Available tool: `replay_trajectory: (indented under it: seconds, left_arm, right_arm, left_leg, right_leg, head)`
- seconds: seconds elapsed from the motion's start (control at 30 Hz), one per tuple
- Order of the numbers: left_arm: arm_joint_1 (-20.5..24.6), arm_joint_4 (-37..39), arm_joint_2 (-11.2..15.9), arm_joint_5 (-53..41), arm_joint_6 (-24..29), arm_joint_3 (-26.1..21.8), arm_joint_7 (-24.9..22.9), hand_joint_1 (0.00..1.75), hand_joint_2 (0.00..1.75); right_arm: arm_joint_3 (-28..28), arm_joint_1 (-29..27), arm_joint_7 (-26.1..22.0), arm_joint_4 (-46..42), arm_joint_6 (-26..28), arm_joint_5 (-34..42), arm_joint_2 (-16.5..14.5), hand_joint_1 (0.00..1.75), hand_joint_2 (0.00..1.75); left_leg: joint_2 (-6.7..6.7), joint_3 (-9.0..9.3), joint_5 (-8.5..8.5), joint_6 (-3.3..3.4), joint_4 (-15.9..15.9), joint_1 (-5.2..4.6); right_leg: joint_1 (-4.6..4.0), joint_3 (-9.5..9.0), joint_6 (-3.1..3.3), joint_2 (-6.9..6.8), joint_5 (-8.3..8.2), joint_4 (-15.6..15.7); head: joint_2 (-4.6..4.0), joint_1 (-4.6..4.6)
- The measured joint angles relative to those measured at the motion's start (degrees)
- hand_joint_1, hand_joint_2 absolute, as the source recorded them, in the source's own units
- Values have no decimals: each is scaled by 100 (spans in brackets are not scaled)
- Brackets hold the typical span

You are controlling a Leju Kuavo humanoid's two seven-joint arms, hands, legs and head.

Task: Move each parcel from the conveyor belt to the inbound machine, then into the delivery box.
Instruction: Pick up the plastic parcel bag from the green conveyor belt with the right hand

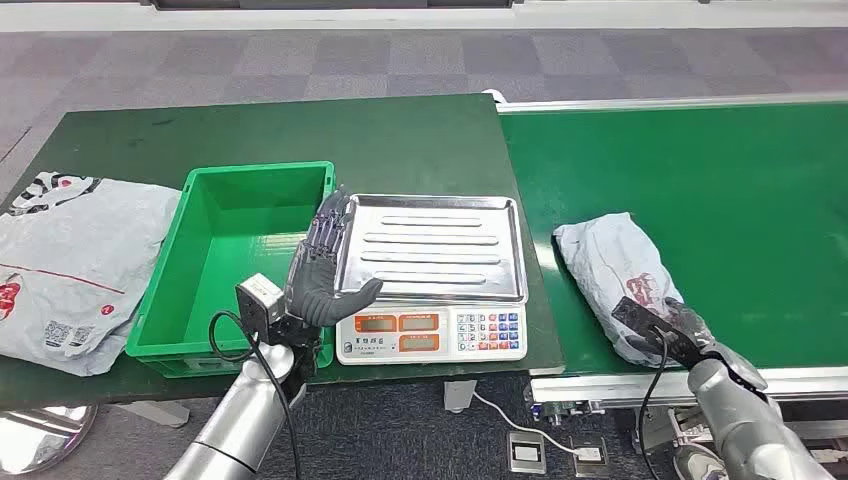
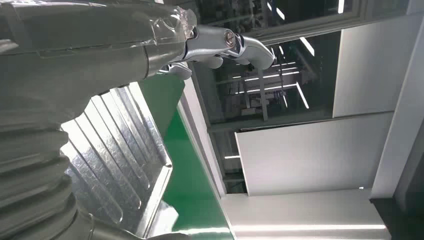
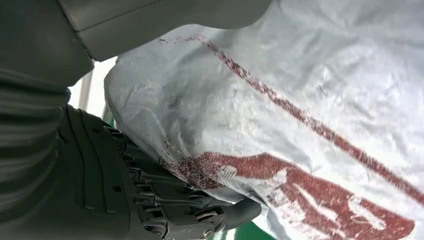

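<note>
The right hand (image 1: 680,328) is open against the near end of the grey parcel (image 1: 615,265) lying by the near edge of the green conveyor belt (image 1: 740,200), while the left hand (image 1: 320,268) is hanging flat and open, holding nothing, between the green box (image 1: 170,300) and the scale (image 1: 432,262).

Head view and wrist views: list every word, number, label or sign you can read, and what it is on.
No text reads clearly.
Scale: two orange displays and a keypad, characters too small to read.
Grey bag left of the green bin: red marks and square codes, too small to read.
Parcel on the conveyor belt, touched by the right hand: red print, blurred; in the right wrist view it is smeared and illegible.
</note>
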State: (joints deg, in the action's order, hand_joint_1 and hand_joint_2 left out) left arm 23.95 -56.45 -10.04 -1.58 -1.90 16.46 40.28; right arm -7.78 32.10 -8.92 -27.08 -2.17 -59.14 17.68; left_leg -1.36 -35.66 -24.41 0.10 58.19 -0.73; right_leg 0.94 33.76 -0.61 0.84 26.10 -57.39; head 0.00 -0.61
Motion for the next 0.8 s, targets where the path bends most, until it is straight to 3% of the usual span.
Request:
replay_trajectory:
  seconds: [0.07, 0.1, 0.2, 0.23, 0.27, 0.4, 0.8]
  left_arm:
    - [0, 13, 3, 20, -6, 0, 0, 0, 175]
    - [-1, 27, 7, 38, -11, 0, 0, 0, 175]
    - [-11, 57, 15, 77, -19, 0, 0, 0, 175]
    - [-15, 62, 16, 83, -20, 0, 0, 0, 175]
    - [-18, 68, 16, 84, -20, 0, 0, 0, 175]
    - [-27, 92, 16, 84, -20, 0, 0, 0, 175]
    - [-297, -9, 16, 215, -194, -110, 2, 0, 175]
  right_arm:
    - [84, 34, -113, 23, -145, -13, -23, 0, 175]
    - [173, 61, -221, 42, -278, -23, -50, 12, 175]
    - [420, 104, -440, 58, -538, -57, -149, 103, 175]
    - [495, 120, -484, 59, -590, -73, -182, 122, 175]
    - [570, 139, -523, 59, -622, -86, -208, 122, 175]
    - [795, 217, -584, 59, -649, -103, -276, 175, 175]
    - [1020, 137, -238, -150, 156, 69, -462, 175, 175]
  left_leg:
    - [0, 1, 0, 0, 0, 0]
    - [0, 1, 0, 0, 0, 0]
    - [2, 3, 0, 0, 0, 1]
    - [5, 4, 0, 0, 0, 1]
    - [8, 6, 0, -1, 0, 1]
    - [18, 12, -1, -1, 0, 1]
    - [10, 14, -1, -1, 0, 2]
  right_leg:
    - [0, -1, 0, 0, 0, 0]
    - [0, -1, 0, 1, 0, 0]
    - [-1, -3, 0, 1, 0, 0]
    - [-1, -3, 0, 3, 0, 0]
    - [-1, -3, 0, 5, 0, 0]
    - [-2, -6, 0, 12, 0, 1]
    - [-3, -10, 1, 10, 0, -1]
  head:
    - [0, 0]
    - [0, 0]
    - [0, 0]
    - [0, 0]
    - [0, 0]
    - [0, 0]
    - [0, 0]
